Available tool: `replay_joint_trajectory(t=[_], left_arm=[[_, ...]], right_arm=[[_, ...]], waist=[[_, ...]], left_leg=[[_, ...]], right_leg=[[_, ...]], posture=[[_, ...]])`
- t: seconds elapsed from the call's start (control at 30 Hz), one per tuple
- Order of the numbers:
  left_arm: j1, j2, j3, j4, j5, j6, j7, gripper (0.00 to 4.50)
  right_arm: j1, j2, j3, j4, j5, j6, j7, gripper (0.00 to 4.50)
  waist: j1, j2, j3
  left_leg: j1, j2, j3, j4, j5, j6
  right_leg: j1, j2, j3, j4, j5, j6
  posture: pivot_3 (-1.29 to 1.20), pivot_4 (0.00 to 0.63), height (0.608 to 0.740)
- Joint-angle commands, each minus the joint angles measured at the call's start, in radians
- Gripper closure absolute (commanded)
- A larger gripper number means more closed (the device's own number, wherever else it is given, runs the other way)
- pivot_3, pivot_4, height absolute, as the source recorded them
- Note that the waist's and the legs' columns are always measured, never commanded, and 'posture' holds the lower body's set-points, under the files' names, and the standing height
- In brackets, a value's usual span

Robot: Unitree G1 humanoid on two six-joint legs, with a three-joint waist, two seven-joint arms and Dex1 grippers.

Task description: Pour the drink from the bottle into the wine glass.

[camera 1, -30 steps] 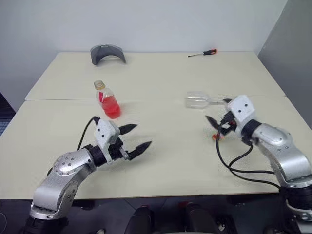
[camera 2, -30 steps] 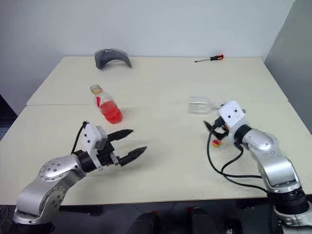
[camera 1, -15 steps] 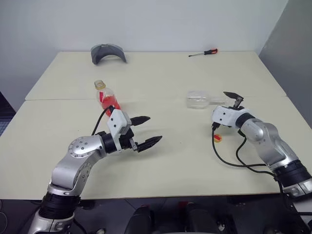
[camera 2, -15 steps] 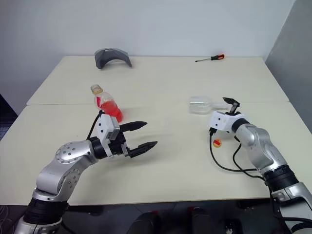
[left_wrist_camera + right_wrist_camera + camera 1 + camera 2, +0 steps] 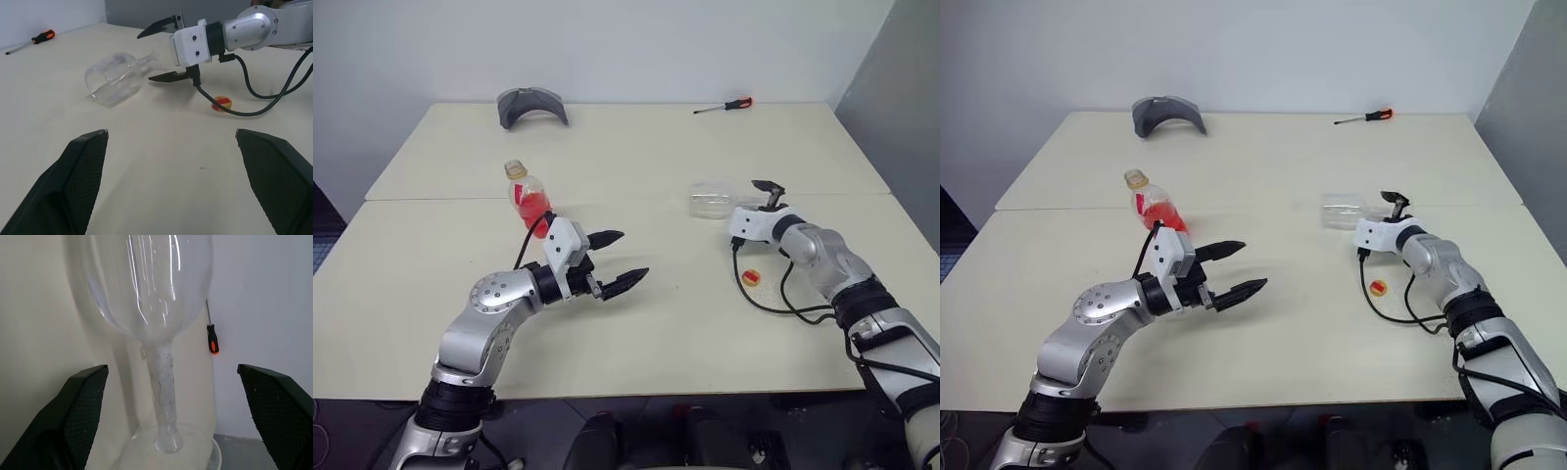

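In the right wrist view the stem of the glass (image 5: 161,382) is seen between the wide-open right gripper (image 5: 766,194). The bottle (image 5: 530,200) is seen on the beige table (image 5: 656,147); the left gripper (image 5: 622,259), beyond the bottle from the grey wall, is spread wide, empty.

The table (image 5: 705,147) looked matt, smooth and cream. The glass (image 5: 115,78) was clear and glossy, with bright streaks along its bowl and a frosty-looking stem. The bottle (image 5: 530,203) was clear shiny plastic holding translucent red drink (image 5: 535,209). Both arms wore brushed silver metal with white plastic housings; the fingers (image 5: 83,171) were matt black with a fine mesh texture. The cables (image 5: 274,93) were smooth black rubber.
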Motion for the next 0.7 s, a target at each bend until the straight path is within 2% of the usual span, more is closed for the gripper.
replay_joint_trajectory(t=[0.03, 0.53, 0.63, 0.7], left_arm=[[-0.02, -0.003, 0.015, -0.019, 0.002, -0.003, 0.015, 0.02], [-0.005, 0.015, 0.045, -0.082, -0.028, 0.069, 0.043, 0.02], [0.005, 0.024, 0.057, -0.099, -0.033, 0.085, 0.049, 0.0], [0.009, 0.027, 0.062, -0.107, -0.035, 0.09, 0.051, 0.0]], right_arm=[[-0.084, 0.01, 0.015, 0.086, -0.03, -0.025, -0.023, 0.0], [-0.185, 0.051, 0.061, 0.315, -0.077, -0.048, -0.05, 0.0], [-0.216, 0.07, 0.076, 0.365, -0.09, -0.039, -0.064, 0.57], [-0.233, 0.081, 0.085, 0.389, -0.097, -0.034, -0.071, 1.34]], waist=[[0.0, 0.0, 0.0], [-0.002, 0.0, 0.0], [-0.003, 0.0, 0.0], [-0.003, 0.0, 0.0]], left_leg=[[0.0, 0.0, 0.0, 0.0, 0.0, 0.0], [0.001, 0.0, 0.0, 0.0, 0.0, 0.0], [0.001, 0.0, 0.0, 0.0, 0.0, 0.0], [0.001, 0.0, 0.0, 0.0, 0.0, 0.0]], right_leg=[[0.0, 0.0, 0.0, 0.0, 0.0, 0.0], [0.0, 0.0, 0.0, 0.001, 0.0, 0.0], [0.0, 0.0, 0.0, 0.001, 0.0, 0.0], [0.0, 0.0, 0.0, 0.001, 0.0, 0.0]], posture=[[0.0, 0.15, 0.74], [0.0, 0.15, 0.74], [0.0, 0.15, 0.74], [0.0, 0.15, 0.74]])
